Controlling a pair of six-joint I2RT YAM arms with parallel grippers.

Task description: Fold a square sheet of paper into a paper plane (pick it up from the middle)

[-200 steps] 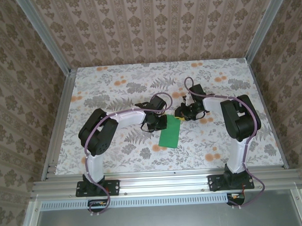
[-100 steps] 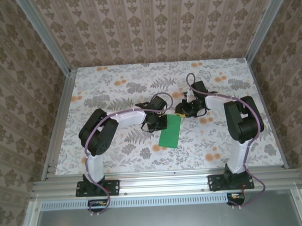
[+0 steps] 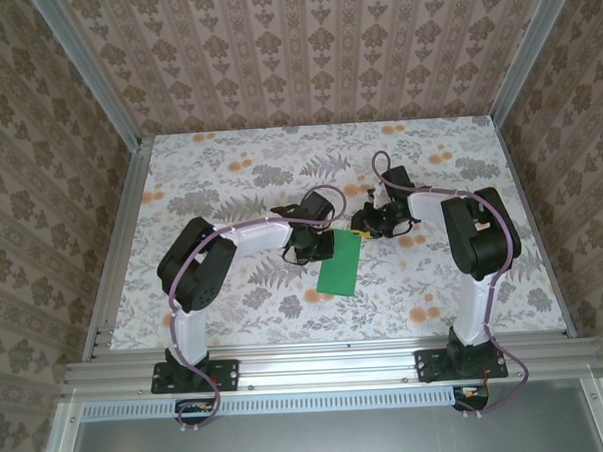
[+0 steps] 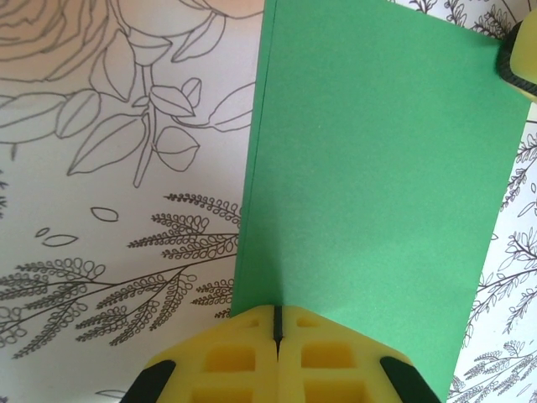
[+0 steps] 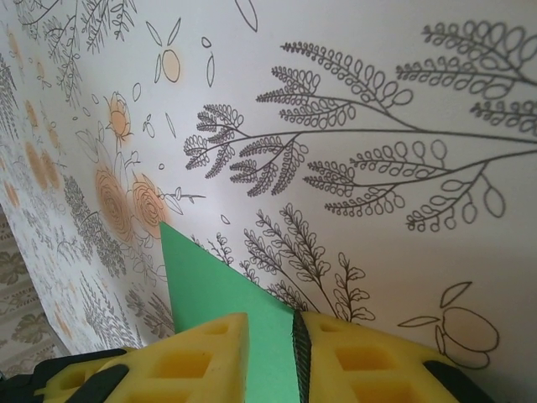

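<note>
Floral-print cloth covers the table, boxed in by patterned walls. The green paper lies flat near the centre as a narrow creased rectangle between the two arms. From above, the black wrists crowd the paper's far end, and the fingers there are too small to read. The left gripper, seen from its own wrist, is clenched. Its yellow fingertips meet at a seam over one paper edge, and the sheet lies flat under them. The right gripper stands slightly parted at a corner, with green showing in the gap. Its own fingers hide whether the tips press the sheet.
</note>
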